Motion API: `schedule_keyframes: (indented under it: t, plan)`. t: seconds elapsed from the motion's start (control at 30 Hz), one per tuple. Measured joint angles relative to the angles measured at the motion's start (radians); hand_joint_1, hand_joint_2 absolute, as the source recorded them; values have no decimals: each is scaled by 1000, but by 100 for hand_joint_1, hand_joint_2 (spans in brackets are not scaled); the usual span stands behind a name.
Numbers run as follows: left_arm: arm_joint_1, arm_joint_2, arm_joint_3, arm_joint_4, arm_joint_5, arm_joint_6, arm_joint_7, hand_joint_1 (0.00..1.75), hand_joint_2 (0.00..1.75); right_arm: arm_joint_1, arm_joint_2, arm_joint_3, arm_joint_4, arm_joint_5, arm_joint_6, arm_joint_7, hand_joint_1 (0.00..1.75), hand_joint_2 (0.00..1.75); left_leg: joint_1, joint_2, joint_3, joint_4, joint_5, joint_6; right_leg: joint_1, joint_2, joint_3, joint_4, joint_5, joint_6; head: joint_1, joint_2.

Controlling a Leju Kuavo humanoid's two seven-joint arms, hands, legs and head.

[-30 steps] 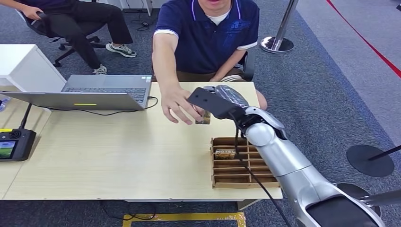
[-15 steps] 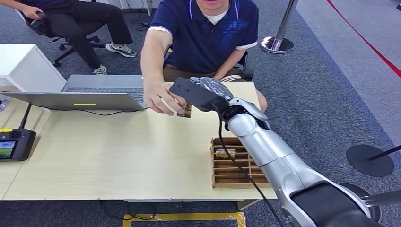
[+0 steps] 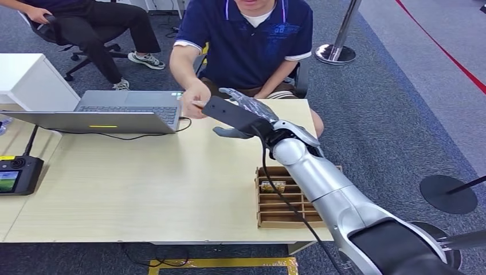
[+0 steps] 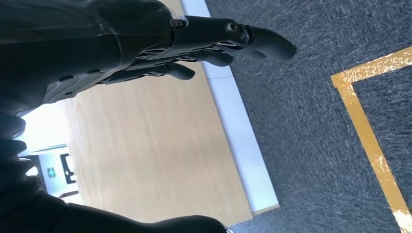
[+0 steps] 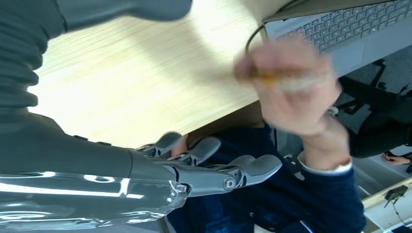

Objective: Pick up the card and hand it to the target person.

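Observation:
The card (image 5: 285,76), a blurred tan strip, is pinched in the seated person's hand (image 3: 195,106), apart from my fingers. That hand is drawn back toward the laptop, just beyond my right hand (image 3: 245,112). My right hand reaches out over the far side of the table (image 3: 143,183) with its fingers (image 5: 228,177) spread and nothing in them. Beside the table's edge hangs my left hand (image 4: 194,43), fingers extended and holding nothing.
A wooden slotted rack (image 3: 289,215) stands at the table's near right with one card (image 3: 272,185) in a slot. An open laptop (image 3: 132,109) lies at the far left, a black controller (image 3: 17,175) at the left edge. Another person (image 3: 97,28) sits behind.
The person's hand took the card from my right hand and pulled it back toward the laptop. My right hand moved left and farther out, and its fingers have opened.

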Motion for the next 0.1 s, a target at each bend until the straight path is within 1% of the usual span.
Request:
schedule_keyframes:
  t: [0.1]
  plan:
    - [0,0,0,0,5,7,7,0,0,0,0,0,1,-9,-1,-9,175,175,0,0,0,0,0,0,0,0,0,0,0,0,0,0]
